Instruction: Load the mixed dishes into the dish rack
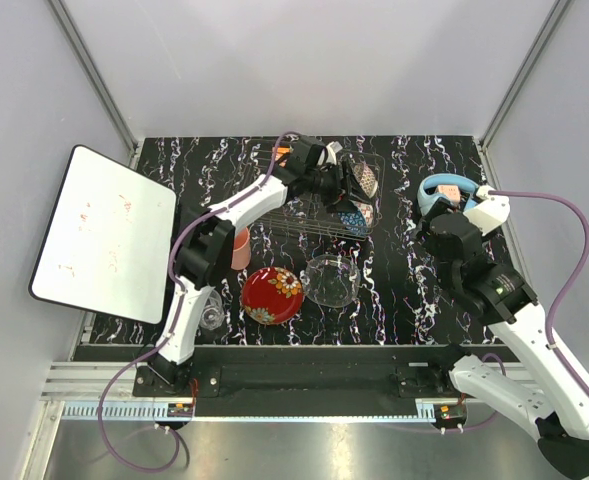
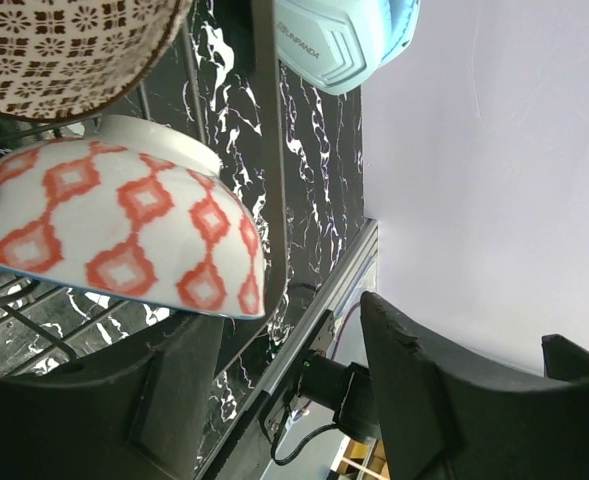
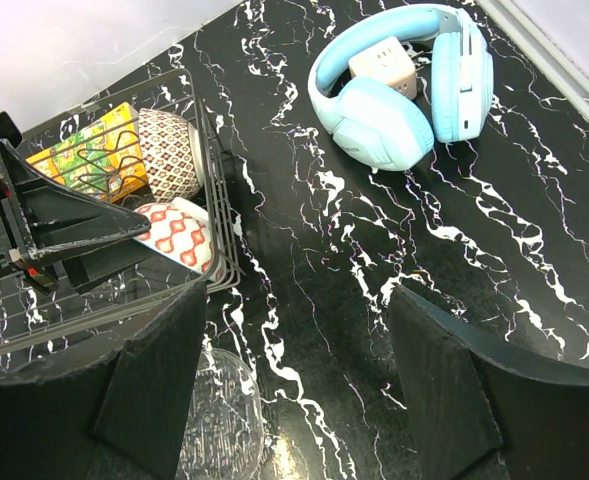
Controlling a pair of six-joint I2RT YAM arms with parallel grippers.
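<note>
Left gripper point(image 2: 286, 335): we see it open; beige patterned bowl point(image 2: 124, 240) at ten o'clock, in dish rack point(image 1: 304, 222).
Right gripper point(image 3: 296, 300): open, empty above table point(image 3: 374, 250).

On view: four bowls (red floral bowl point(image 1: 272, 295), clear bowl point(image 1: 332, 279) and, just ahead of the left fingers point(image 2: 444, 400), beige patterned bowl point(image 3: 169, 150) and red-diamond bowl point(image 2: 124, 235)), two cups (pink cup point(image 1: 240, 248), clear glass cup point(image 1: 211, 317)), one wire rack point(image 3: 224, 200), one orange-green box point(image 3: 74, 155), one pair of headphones point(image 3: 374, 120), one small cube point(image 3: 384, 65), one white board point(image 1: 104, 235).
</note>
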